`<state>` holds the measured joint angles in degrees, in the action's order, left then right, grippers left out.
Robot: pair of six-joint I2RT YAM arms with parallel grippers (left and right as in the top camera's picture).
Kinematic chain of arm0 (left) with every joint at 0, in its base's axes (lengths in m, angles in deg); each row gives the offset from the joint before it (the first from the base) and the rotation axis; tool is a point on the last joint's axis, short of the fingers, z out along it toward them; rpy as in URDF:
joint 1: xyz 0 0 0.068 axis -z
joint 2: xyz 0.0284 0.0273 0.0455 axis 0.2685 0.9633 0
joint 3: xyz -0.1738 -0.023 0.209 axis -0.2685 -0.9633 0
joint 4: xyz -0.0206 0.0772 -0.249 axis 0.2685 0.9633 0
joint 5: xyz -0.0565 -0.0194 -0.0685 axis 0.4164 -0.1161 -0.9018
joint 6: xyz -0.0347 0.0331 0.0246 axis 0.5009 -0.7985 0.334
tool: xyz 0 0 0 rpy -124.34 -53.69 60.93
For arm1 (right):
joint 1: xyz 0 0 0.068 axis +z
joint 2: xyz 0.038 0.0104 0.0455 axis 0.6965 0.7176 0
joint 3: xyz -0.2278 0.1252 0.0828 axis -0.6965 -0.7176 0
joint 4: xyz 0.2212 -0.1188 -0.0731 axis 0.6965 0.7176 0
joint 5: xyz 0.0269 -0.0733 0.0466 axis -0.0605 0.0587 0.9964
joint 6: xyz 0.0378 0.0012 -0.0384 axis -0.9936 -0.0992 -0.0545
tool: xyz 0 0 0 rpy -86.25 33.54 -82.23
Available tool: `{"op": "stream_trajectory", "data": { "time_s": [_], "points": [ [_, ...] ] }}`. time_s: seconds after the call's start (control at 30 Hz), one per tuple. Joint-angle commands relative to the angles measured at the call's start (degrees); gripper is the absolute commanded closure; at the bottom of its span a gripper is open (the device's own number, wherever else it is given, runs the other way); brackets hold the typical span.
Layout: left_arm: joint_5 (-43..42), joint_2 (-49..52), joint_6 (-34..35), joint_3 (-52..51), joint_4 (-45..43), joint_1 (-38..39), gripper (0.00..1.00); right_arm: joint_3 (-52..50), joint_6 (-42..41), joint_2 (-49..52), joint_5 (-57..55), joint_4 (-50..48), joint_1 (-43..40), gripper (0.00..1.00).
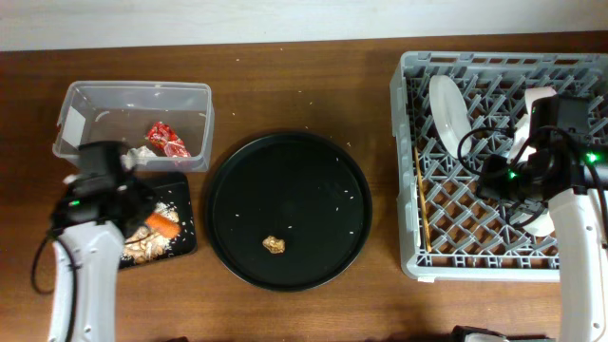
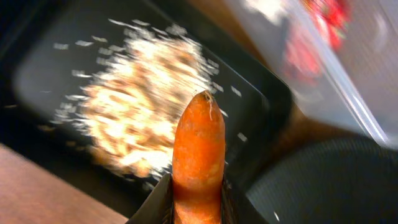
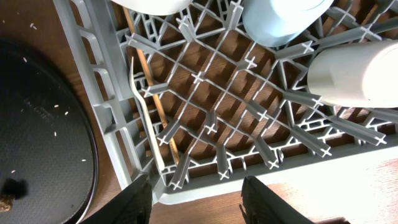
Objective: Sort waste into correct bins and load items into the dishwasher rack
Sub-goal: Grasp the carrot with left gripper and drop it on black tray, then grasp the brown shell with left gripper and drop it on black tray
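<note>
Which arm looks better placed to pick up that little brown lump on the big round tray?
Probably the left. The left fingers grip the carrot over the shallow black tray, beside the round tray with the lump. The right fingers are open over the rack, farther off.

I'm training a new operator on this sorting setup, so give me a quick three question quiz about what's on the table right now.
1. True or false: the left gripper holds the carrot.
2. The red wrapper lies in: A) dishwasher rack, B) clear tub, C) black rectangular tray.
3. What does the right gripper hold?
Key: 1 true; 2 B; 3 nothing, it is open.
</note>
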<state>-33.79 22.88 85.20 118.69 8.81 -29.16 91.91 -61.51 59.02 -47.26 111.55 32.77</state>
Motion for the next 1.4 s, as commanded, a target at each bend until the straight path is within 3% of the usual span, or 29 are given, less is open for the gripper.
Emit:
{"op": "stream_trajectory", "data": {
  "time_s": [0.0,0.17,0.4,0.43,0.5,0.53,0.57,0.7,0.77,0.87,0.97,1.07,1.27,1.3,1.37],
  "points": [
    [0.46,1.29,-1.09,0.74,0.24,-8.39,0.82,-0.11,0.39,-0.07,0.07,0.02,-0.28,0.50],
    [0.26,9.40,1.09,0.74,-0.74,-16.63,0.82,-0.11,0.39,-0.07,0.07,0.02,-0.28,0.50],
    [0.26,17.99,1.07,0.74,-2.16,-18.25,0.78,-0.11,0.39,-0.07,0.07,0.04,-0.28,0.50],
    [0.26,17.99,1.05,0.74,-2.12,-18.25,0.66,-0.11,0.39,-0.07,0.07,0.04,-0.28,0.50],
    [0.22,17.99,1.03,0.74,-1.88,-18.25,0.62,-0.11,0.39,-0.04,0.07,0.04,-0.28,0.50],
    [0.22,17.99,1.03,0.74,-1.90,-18.25,0.53,-0.11,0.39,-0.07,0.07,0.04,-0.28,0.50],
    [-0.15,17.97,1.01,0.76,-1.84,-18.18,0.37,-0.11,0.39,-0.07,0.07,0.04,-0.28,0.50],
    [-9.20,14.99,-4.96,4.52,1.79,-17.14,0.34,-0.11,0.39,-0.04,0.07,0.02,-0.28,0.50],
    [-13.35,9.94,-7.21,5.05,2.45,-10.64,0.33,-0.11,0.39,-0.04,0.07,0.02,-0.28,0.50],
    [-13.29,8.63,-9.94,4.81,2.89,6.67,0.30,-0.11,0.39,-0.04,0.07,0.02,-0.28,0.50],
    [-13.18,12.79,-9.66,4.79,0.44,25.66,0.24,-0.11,0.39,-0.07,0.07,0.02,-0.28,0.50],
    [-13.29,20.92,-9.73,4.76,-0.44,37.97,0.17,-0.11,0.39,-0.07,0.07,0.04,-0.28,0.50],
    [-13.11,31.39,-9.70,4.76,1.31,42.95,0.17,-0.11,0.39,-0.04,0.07,0.02,-0.28,0.50],
    [-13.11,31.54,-9.68,4.76,1.27,42.95,0.19,-0.11,0.39,-0.07,0.07,0.02,-0.28,0.50],
    [-13.18,31.58,-9.73,4.76,1.53,42.95,0.52,-0.11,0.39,-0.04,0.07,0.02,-0.28,0.50]
  ]
}}
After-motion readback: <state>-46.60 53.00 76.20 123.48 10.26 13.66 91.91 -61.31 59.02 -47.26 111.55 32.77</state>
